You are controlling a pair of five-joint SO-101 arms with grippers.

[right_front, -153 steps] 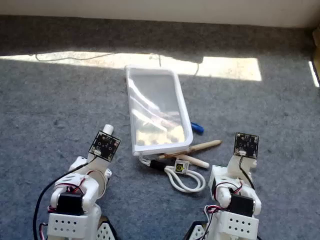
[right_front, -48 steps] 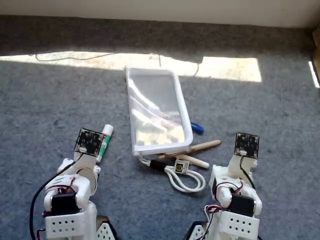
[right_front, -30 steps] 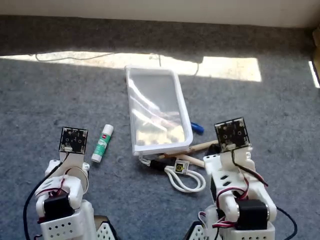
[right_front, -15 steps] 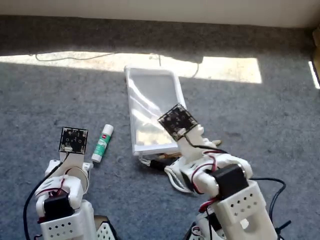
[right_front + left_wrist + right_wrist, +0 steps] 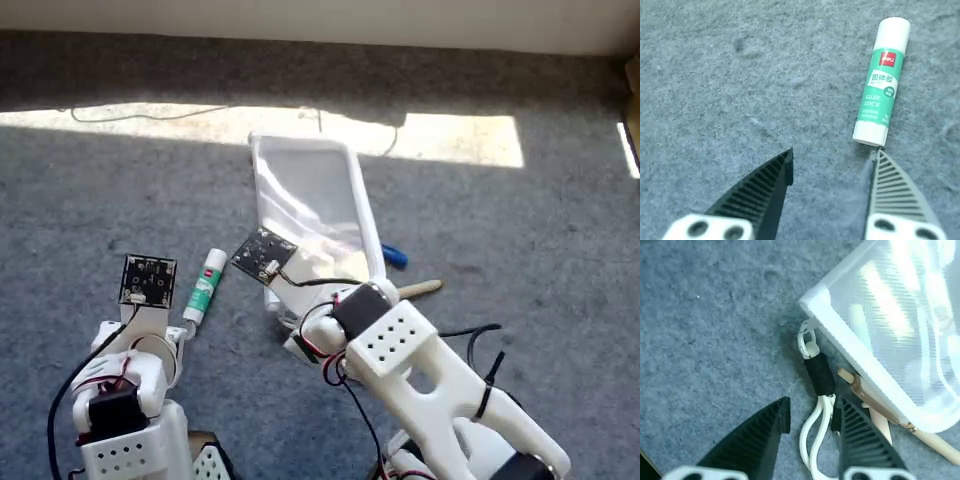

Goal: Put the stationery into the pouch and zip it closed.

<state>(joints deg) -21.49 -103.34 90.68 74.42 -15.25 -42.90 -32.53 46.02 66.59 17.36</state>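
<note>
A clear white-edged pouch (image 5: pixel 310 195) lies open-end toward the arms on grey carpet, with some stationery inside. In the right wrist view its near corner (image 5: pixel 820 297) shows a white zip-pull ring (image 5: pixel 808 340), a black sleeve (image 5: pixel 820 374) and a white cord (image 5: pixel 812 435). My right gripper (image 5: pixel 812 405) hangs open just above that cord. Wooden pencils (image 5: pixel 880 422) lie against the pouch's edge. A green-and-white glue stick (image 5: pixel 881 82) lies on the carpet just ahead of my open left gripper (image 5: pixel 832 157), off one fingertip (image 5: pixel 878 159). The glue stick (image 5: pixel 204 286) lies left of the pouch.
A blue item (image 5: pixel 395 257) and a wooden pencil tip (image 5: pixel 420 289) stick out right of the pouch. The right arm's white body (image 5: pixel 400 350) stretches across the near middle. A thin cable (image 5: pixel 130 113) runs along the sunlit strip at the back.
The right arm has swung left and forward from its rest spot to the pouch's near corner, covering the cord and pencils in the high view. The left arm has shifted left, uncovering the glue stick.
</note>
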